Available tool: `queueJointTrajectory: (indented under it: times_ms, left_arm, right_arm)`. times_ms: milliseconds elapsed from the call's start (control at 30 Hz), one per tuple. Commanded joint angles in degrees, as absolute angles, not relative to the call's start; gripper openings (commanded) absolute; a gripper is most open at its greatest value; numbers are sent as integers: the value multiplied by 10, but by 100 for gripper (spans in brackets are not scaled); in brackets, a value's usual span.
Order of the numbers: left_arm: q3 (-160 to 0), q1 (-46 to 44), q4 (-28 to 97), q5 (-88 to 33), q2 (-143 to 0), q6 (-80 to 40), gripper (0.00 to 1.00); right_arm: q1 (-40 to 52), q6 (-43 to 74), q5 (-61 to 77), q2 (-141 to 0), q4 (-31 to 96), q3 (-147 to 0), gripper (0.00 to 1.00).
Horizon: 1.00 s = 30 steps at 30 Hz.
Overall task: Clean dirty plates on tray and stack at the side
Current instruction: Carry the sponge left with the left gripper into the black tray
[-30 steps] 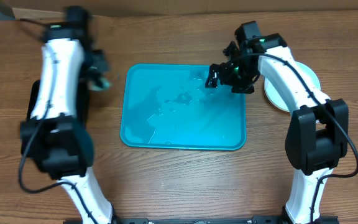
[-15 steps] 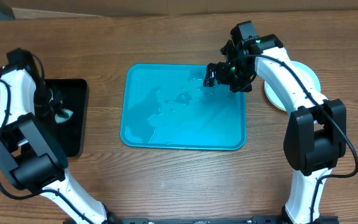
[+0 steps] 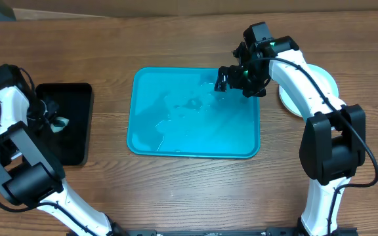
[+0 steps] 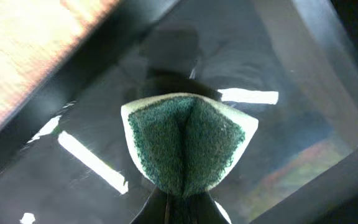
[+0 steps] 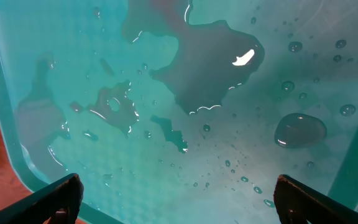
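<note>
Left gripper point(image 3: 55, 121) pinches a folded green sponge point(image 4: 188, 140) over the black tub point(image 3: 74, 141). Right gripper point(image 3: 223, 80) hangs with fingers spread above the wet blue tray point(image 3: 195, 141), white plates point(image 3: 290, 105) just beside it.

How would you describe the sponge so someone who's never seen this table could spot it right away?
On the wooden table, look left of the big teal tray to the black tub. The sponge is over that tub, pinched in the left fingers. It is folded in two, with a dark green scouring face and a pale edge, the only green thing there.
</note>
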<state>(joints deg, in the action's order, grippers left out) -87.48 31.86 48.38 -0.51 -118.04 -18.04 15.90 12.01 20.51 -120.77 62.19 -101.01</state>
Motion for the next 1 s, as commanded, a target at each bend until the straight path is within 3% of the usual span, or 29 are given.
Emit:
queueJointTrajectory:
  times_ms: [0,67,100,133,167,200,367,433,467,700,967]
  left_arm:
    - [-841,313,449,-65,-1173,-182,7]
    - [-824,313,424,-89,-1173,-182,14]
    - [-819,313,415,-94,-1173,-182,24]
    - [-816,313,410,-97,-1173,-182,44]
    - [-815,313,408,-98,-1173,-182,55]
    - [-815,313,406,-97,-1173,-182,56]
    - [-839,315,423,-98,-1173,-178,42]
    - [-867,315,449,-97,-1173,-175,14]
    - [-887,315,467,-97,-1173,-165,4]
    - [-975,315,533,-84,-1173,-160,4]
    - [-876,315,461,-72,-1181,-163,9]
  right_arm:
    - [161,124,200,-1188,622,-1009,100]
    - [161,124,200,-1188,626,-1009,100]
    - [161,124,200,-1188,627,-1009,100]
    - [161,124,200,-1188,629,-1009,100]
    - [161,124,200,-1188,630,-1009,100]
    - [161,124,200,-1188,631,-1009,100]
    - [161,124,200,-1188,633,-1009,100]
    - [161,124,200,-1188,633,-1009,100]
    - [161,124,200,-1188,633,-1009,100]
    - [161,124,200,-1188,632,-1009,100]
    - [161,124,200,-1188,633,-1009,100]
